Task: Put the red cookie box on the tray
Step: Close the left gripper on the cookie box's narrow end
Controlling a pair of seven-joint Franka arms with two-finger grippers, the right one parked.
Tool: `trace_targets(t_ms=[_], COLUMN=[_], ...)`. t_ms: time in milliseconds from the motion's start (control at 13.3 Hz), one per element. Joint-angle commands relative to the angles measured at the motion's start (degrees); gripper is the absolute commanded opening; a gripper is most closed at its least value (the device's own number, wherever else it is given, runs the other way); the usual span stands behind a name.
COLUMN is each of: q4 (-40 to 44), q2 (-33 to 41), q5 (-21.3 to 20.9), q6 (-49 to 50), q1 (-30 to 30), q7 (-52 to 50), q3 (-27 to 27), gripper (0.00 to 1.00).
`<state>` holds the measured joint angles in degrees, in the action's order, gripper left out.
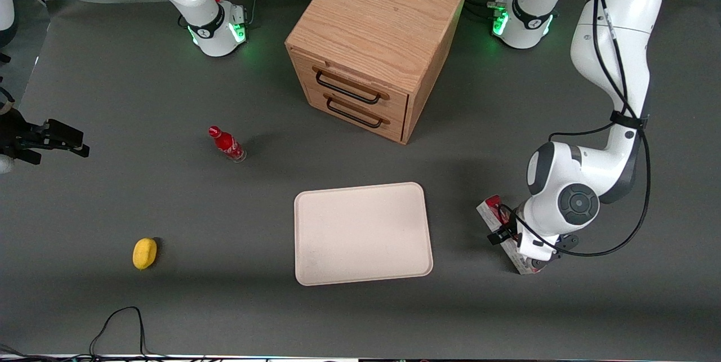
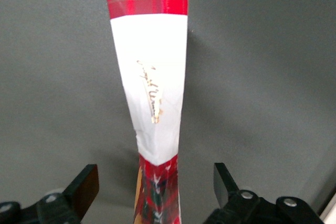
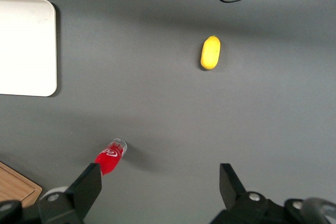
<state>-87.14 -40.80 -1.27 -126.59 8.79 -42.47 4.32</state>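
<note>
Long slim red-and-white cookie box (image 2: 152,77) lies between the fingers (image 2: 84,184) of the open left gripper (image 2: 156,187), untouched. One beige rectangular tray (image 1: 315,272), one box.

Red tartan cookie box (image 2: 149,72) with white panel, cream tray (image 1: 362,232), black-fingered end effector (image 2: 156,188).

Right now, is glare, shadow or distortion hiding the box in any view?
Front view: even light, but the arm covers most of the red cookie box. Left wrist view: the box looks stretched and tapering, unblurred, between the open gripper fingers.
</note>
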Motion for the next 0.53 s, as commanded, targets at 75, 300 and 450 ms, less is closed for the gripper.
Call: trace_targets(t_ms=[75, 300, 450], q4=[1.27, 1.00, 1.09], q2=[-0.34, -0.25, 0.10], q5=[-2.94, -4.01, -4.01], q6=[0.21, -0.15, 0.12], q1=[0.17, 0.09, 0.17], q7=[1.07, 1.33, 1.33], q3=[-0.02, -0.02, -0.02], gripper=[0.00, 0.00, 0.00])
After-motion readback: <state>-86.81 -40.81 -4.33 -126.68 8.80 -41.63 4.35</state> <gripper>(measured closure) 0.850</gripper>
